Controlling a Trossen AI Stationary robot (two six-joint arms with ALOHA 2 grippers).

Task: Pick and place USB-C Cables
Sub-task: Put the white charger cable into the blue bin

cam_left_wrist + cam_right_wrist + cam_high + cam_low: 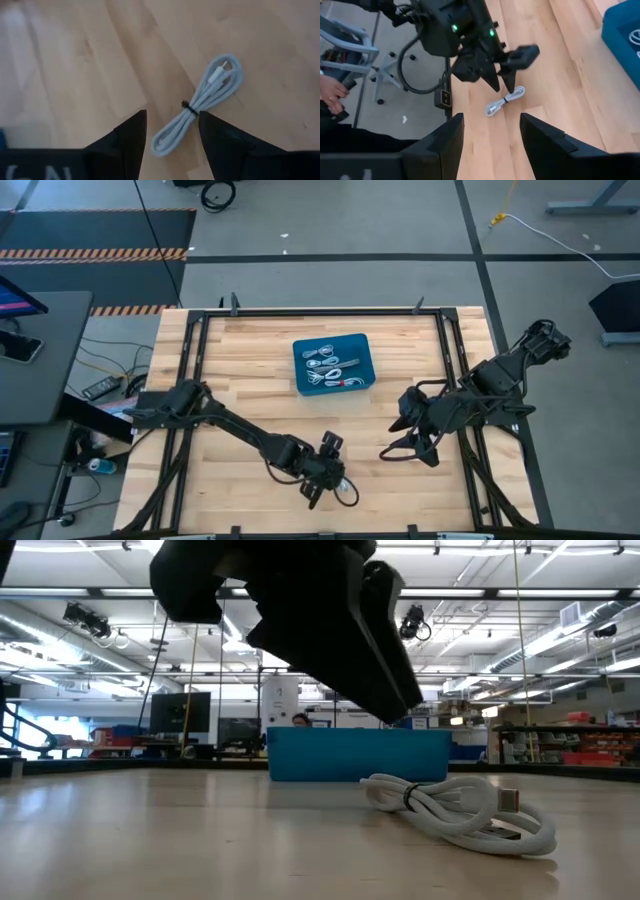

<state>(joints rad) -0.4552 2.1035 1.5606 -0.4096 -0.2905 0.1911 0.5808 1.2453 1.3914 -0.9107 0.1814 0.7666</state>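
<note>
The left arm stretches low across the counter [250, 350] toward five o'clock, its fingers [131, 137] spread wide and empty, poised just above a coiled USB-C cable [200, 102] lying loose on the wood at about six o'clock of the blue bin [333, 363]. That bin holds the other cables [330, 365]. The right arm waits bent at three o'clock, its fingers [447, 137] parted and empty.

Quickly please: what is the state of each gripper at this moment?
Left gripper: open, holding nothing, above the coiled silvery-white cable bundle on the wooden table.
Right gripper: open, empty.
</note>
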